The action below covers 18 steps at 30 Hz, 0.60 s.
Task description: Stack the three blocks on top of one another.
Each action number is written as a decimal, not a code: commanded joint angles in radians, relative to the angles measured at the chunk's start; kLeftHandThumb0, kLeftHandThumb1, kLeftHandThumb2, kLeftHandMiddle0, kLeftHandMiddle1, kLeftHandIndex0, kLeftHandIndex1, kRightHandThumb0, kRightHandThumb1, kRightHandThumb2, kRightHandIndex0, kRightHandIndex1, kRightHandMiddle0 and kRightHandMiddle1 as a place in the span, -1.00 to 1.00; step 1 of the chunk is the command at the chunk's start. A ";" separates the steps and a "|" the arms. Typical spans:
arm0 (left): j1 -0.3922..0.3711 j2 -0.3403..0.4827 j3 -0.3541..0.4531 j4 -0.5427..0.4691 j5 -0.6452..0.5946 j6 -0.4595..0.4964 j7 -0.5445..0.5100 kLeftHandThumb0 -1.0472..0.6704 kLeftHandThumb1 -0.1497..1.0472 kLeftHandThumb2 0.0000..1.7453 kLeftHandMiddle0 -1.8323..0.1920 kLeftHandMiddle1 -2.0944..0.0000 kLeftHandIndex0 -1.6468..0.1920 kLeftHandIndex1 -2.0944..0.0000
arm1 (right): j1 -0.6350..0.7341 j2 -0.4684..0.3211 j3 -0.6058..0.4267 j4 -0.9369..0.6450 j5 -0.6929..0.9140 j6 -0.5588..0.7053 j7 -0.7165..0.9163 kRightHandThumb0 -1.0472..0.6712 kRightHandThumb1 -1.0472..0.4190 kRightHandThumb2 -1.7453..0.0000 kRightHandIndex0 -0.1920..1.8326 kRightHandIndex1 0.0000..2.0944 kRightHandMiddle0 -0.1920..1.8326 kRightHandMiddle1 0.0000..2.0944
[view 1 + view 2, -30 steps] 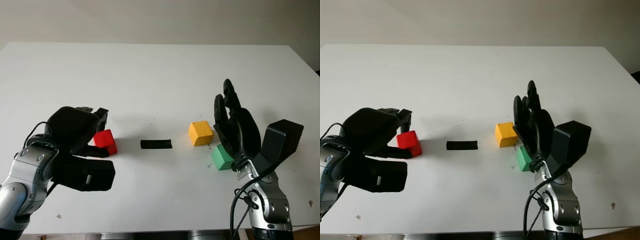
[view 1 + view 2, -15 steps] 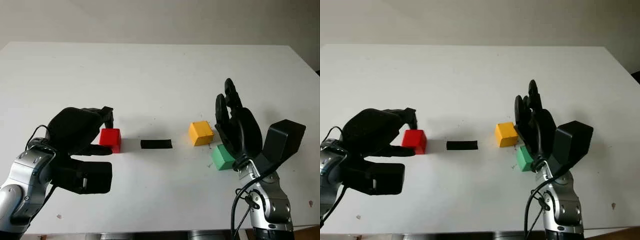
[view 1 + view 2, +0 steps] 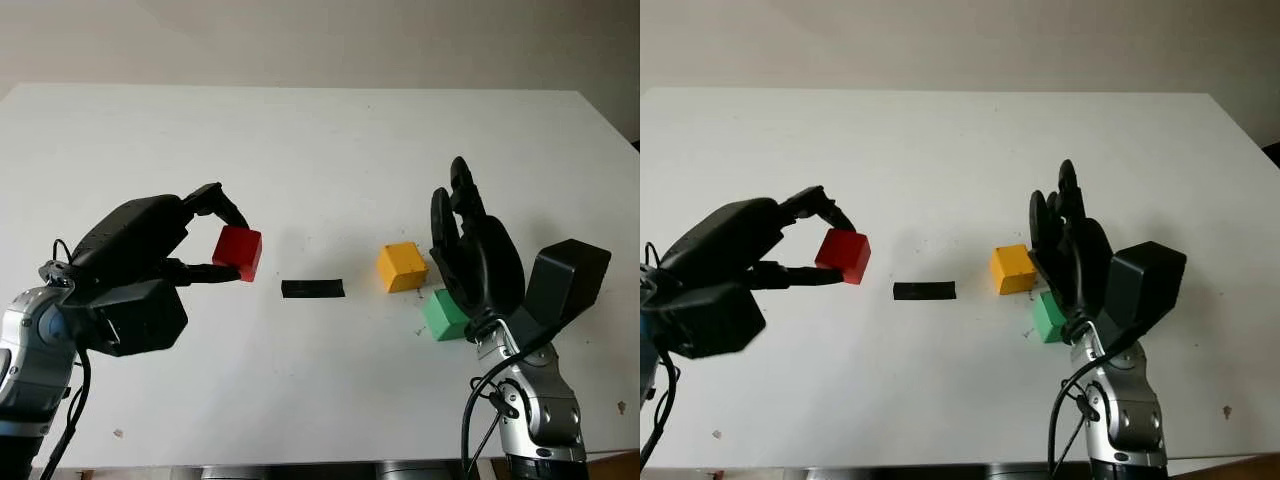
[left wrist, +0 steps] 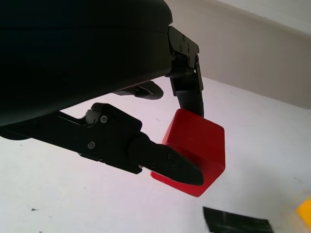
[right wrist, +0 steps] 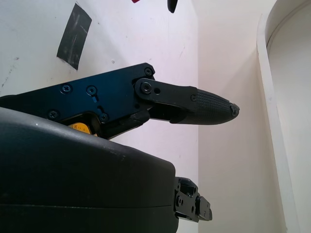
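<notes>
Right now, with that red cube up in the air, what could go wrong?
The left hand pinches the red block only by its fingertips, tilted, so it might slip and drop. The right hand, open, stands close beside the yellow block and green block; it could nudge them.

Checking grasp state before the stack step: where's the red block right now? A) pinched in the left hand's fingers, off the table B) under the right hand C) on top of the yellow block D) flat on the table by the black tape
A: the red block sits between the left hand's fingers, lifted off the table, left of the black tape; the right hand is open by the yellow block and green block.
</notes>
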 commanded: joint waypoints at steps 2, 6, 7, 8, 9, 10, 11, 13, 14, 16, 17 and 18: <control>-0.038 -0.009 0.001 0.024 -0.028 -0.004 -0.004 -0.29 1.00 -0.92 0.44 0.95 0.47 -0.29 | -0.001 0.003 0.001 -0.025 0.000 0.003 -0.005 -0.53 -1.00 0.38 -1.00 -1.00 -1.00 -0.98; -0.064 -0.045 -0.021 0.047 -0.037 0.014 0.008 -0.26 0.98 -0.93 0.46 0.96 0.46 -0.31 | 0.000 0.004 0.007 -0.026 -0.005 -0.002 -0.008 -0.53 -1.00 0.39 -1.00 -1.00 -1.00 -0.98; -0.069 -0.054 -0.029 0.047 -0.032 0.027 0.011 -0.26 0.98 -0.94 0.47 0.96 0.46 -0.31 | 0.000 0.005 0.008 -0.027 -0.005 0.000 -0.010 -0.53 -1.00 0.39 -1.00 -1.00 -1.00 -0.98; -0.073 -0.062 -0.040 0.041 -0.018 0.046 0.013 -0.26 0.97 -0.94 0.48 0.96 0.46 -0.32 | 0.000 0.006 0.009 -0.028 -0.006 0.002 -0.012 -0.52 -1.00 0.38 -1.00 -1.00 -1.00 -0.98; -0.077 -0.069 -0.052 0.035 0.000 0.063 0.017 -0.26 0.97 -0.94 0.49 0.96 0.46 -0.32 | 0.000 0.007 0.010 -0.027 -0.007 0.000 -0.014 -0.52 -1.00 0.38 -1.00 -1.00 -1.00 -0.98; -0.080 -0.075 -0.063 0.029 0.017 0.075 0.021 -0.27 0.97 -0.94 0.49 0.96 0.46 -0.32 | 0.001 0.008 0.011 -0.026 -0.007 -0.002 -0.016 -0.52 -1.00 0.38 -1.00 -1.00 -1.00 -0.98; -0.082 -0.080 -0.070 0.024 0.029 0.084 0.024 -0.27 0.98 -0.94 0.50 0.96 0.46 -0.32 | 0.002 0.009 0.011 -0.025 -0.008 -0.003 -0.017 -0.53 -1.00 0.39 -1.00 -1.00 -1.00 -0.98; -0.088 -0.105 -0.090 0.010 0.048 0.114 0.028 -0.27 0.98 -0.94 0.51 0.96 0.47 -0.32 | 0.001 0.010 0.014 -0.022 -0.012 -0.009 -0.018 -0.53 -1.00 0.39 -1.00 -1.00 -1.00 -0.97; -0.089 -0.119 -0.099 0.003 0.053 0.129 0.031 -0.27 0.98 -0.94 0.51 0.96 0.48 -0.34 | 0.002 0.009 0.016 -0.022 -0.016 -0.010 -0.018 -0.53 -1.00 0.39 -1.00 -1.00 -1.00 -0.98; -0.089 -0.147 -0.116 -0.011 0.057 0.155 0.035 -0.26 0.99 -0.94 0.53 0.96 0.51 -0.39 | 0.003 0.010 0.016 -0.020 -0.016 -0.013 -0.016 -0.54 -1.00 0.39 -1.00 -1.00 -1.00 -0.98; -0.087 -0.157 -0.125 -0.015 0.061 0.160 0.038 -0.25 0.99 -0.94 0.54 0.96 0.53 -0.41 | 0.004 0.010 0.016 -0.019 -0.016 -0.014 -0.015 -0.54 -1.00 0.39 -1.00 -1.00 -1.00 -0.98; -0.086 -0.165 -0.135 -0.018 0.071 0.163 0.042 -0.25 0.99 -0.93 0.55 0.96 0.55 -0.43 | 0.004 0.012 0.015 -0.017 -0.015 -0.018 -0.014 -0.53 -1.00 0.39 -1.00 -1.00 -1.00 -0.98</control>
